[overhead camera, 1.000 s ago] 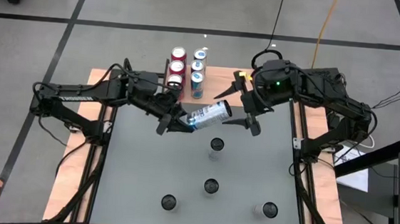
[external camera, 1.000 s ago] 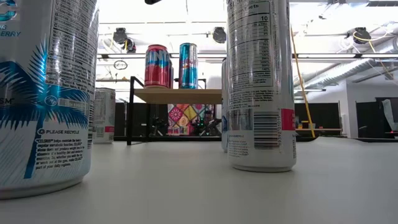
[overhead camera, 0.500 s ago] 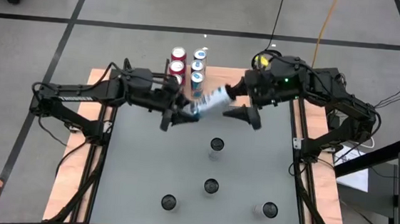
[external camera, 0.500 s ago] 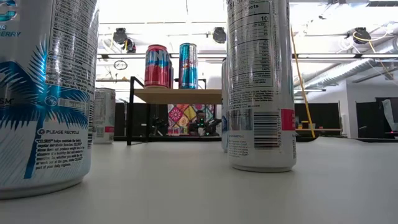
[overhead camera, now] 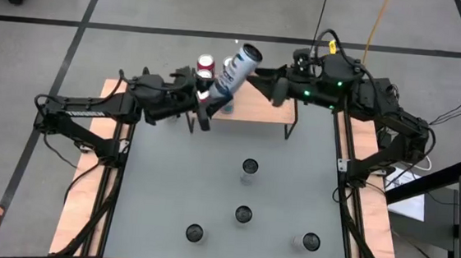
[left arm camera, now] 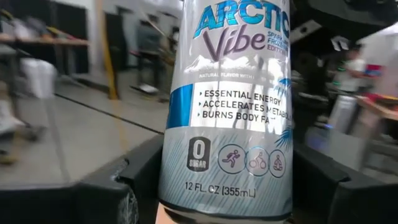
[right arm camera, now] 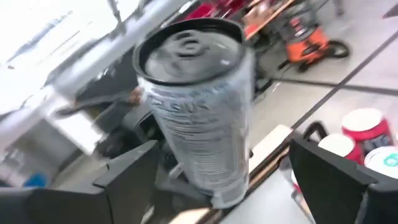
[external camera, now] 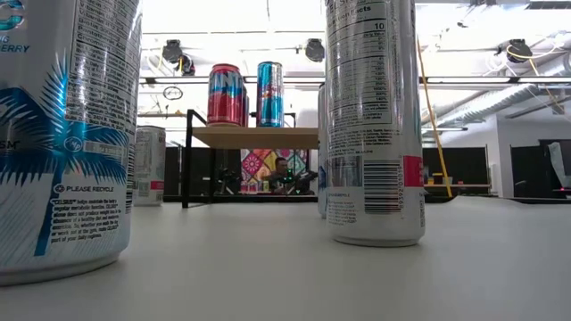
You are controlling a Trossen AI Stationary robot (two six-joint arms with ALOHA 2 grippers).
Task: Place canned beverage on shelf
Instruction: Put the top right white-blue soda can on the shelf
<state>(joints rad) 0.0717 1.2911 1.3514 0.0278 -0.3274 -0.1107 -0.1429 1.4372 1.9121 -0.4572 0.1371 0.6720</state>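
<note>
1. Left hand [overhead camera: 208,109] pinching tilted silver can [overhead camera: 237,68] above shelf [overhead camera: 253,103].
2. Right hand [overhead camera: 276,90] spread, close beside.
3. Risk: tilted can could knock the shelved cans [overhead camera: 206,64] or tip when released.

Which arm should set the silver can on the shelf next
Right, probably. The left gripper holds the silver can beside the shelf; the right gripper is open to take it.

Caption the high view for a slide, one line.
Left gripper lifts a tilted silver-and-blue can over the wooden-topped shelf; right gripper open beside it; four cans wait on the grey table.
</note>
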